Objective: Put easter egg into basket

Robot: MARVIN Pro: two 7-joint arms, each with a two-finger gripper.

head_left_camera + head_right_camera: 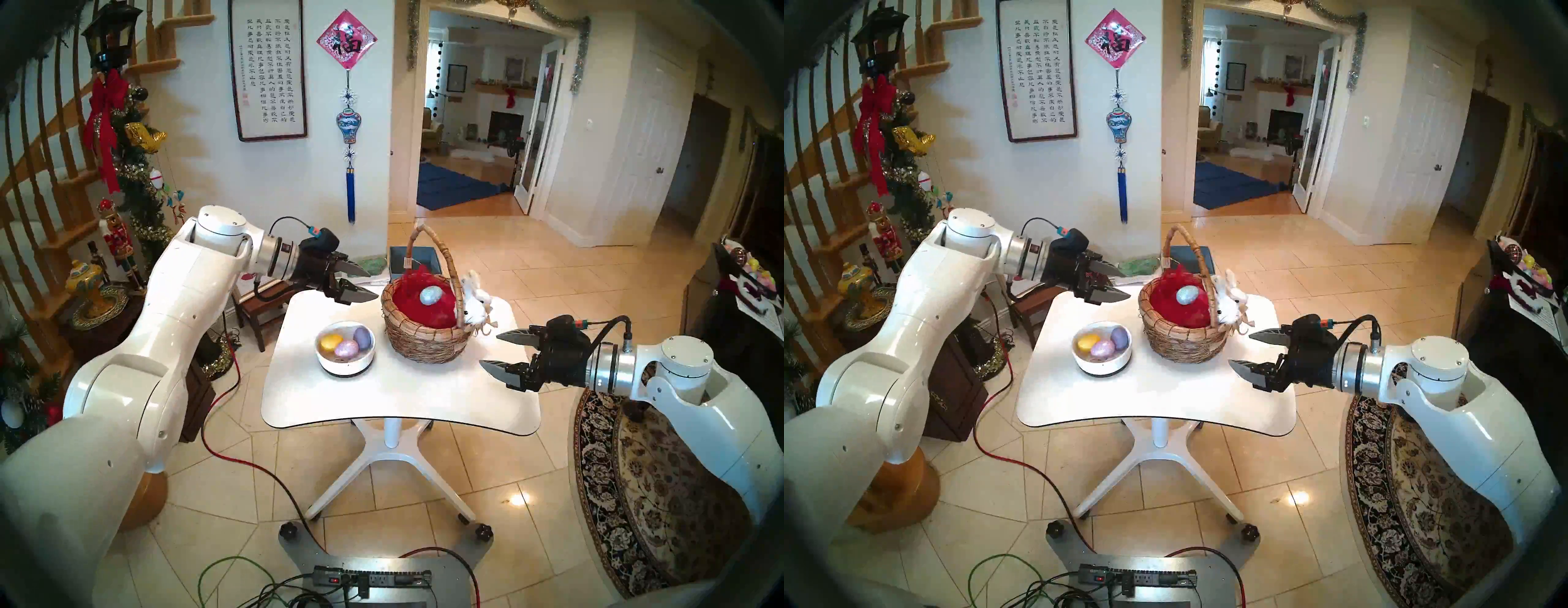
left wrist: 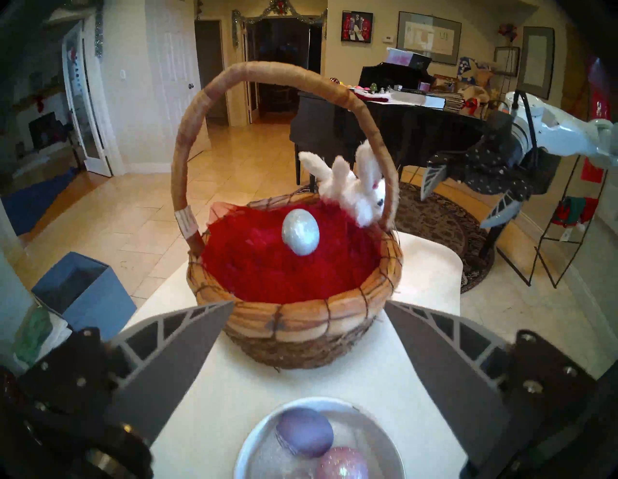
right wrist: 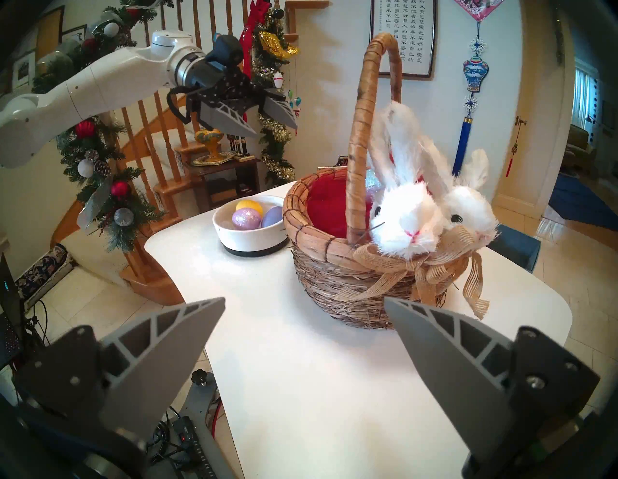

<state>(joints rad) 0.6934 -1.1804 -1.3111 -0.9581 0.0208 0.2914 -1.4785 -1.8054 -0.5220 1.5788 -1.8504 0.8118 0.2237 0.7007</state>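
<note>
Resting on crinkled red tissue, glittery silver egg (image 2: pixel 300 231), woven basket (image 2: pixel 311 321), both hands spread apart.

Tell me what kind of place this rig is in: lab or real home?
Most likely a lived-in home, an entry hall. A wooden staircase hung with Christmas garland, a black piano and a fireplace in the room beyond all say house, not lab.

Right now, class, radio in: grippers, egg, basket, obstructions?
Left gripper open, empty. Right gripper open, empty. Silver egg in basket. Nothing blocking.
</note>
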